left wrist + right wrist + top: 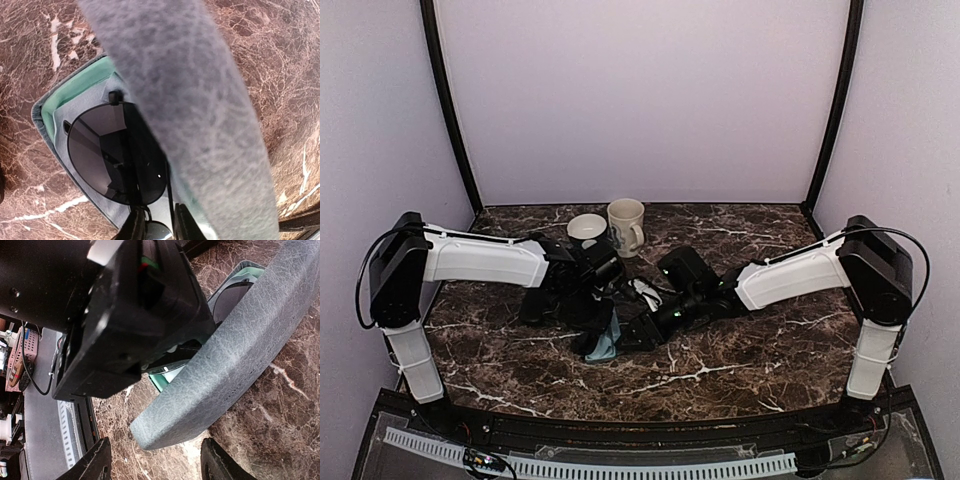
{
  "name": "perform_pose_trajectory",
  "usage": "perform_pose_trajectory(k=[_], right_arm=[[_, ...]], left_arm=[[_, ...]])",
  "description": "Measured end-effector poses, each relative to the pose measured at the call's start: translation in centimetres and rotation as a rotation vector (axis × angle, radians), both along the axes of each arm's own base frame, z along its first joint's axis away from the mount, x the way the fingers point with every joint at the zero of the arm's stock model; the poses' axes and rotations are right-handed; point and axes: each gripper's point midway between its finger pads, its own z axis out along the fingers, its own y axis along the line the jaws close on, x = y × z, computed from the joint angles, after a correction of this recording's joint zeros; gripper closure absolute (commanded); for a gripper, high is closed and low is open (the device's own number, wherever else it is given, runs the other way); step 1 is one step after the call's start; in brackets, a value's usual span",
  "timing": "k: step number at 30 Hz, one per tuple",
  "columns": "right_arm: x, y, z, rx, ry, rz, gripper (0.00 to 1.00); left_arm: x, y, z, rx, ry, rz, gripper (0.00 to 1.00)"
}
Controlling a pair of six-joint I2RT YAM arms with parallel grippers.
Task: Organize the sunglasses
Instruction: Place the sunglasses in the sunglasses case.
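The thin black wire-framed sunglasses lie with a round dark lens inside the open grey-blue hard case, which has a green lining. Its raised lid crosses the left wrist view. My left gripper is closing on the sunglasses at the bridge, inside the case. My right gripper is open, its fingers spread on either side of the lid's near end without touching it. From above, the case shows under both grippers, left and right. The brownish sunglasses are hidden.
A white bowl and a cream mug stand at the back of the marble table. A small white object lies between the arms. A dark object sits under the left arm. The table's front edge shows in the right wrist view.
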Motion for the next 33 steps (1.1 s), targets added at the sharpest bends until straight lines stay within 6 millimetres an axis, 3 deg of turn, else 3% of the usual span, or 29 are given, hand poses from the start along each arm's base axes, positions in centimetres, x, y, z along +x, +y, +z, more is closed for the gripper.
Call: perform_pose_trajectory(k=[17, 33], right_arm=[[-0.07, 0.02, 0.04, 0.002, 0.002, 0.004, 0.39], [-0.47, 0.27, 0.52, 0.029, 0.012, 0.029, 0.39]], left_arm=[[0.25, 0.3, 0.42, -0.003, -0.013, 0.058, 0.87], [0.55, 0.05, 0.53, -0.029, -0.017, 0.123, 0.83]])
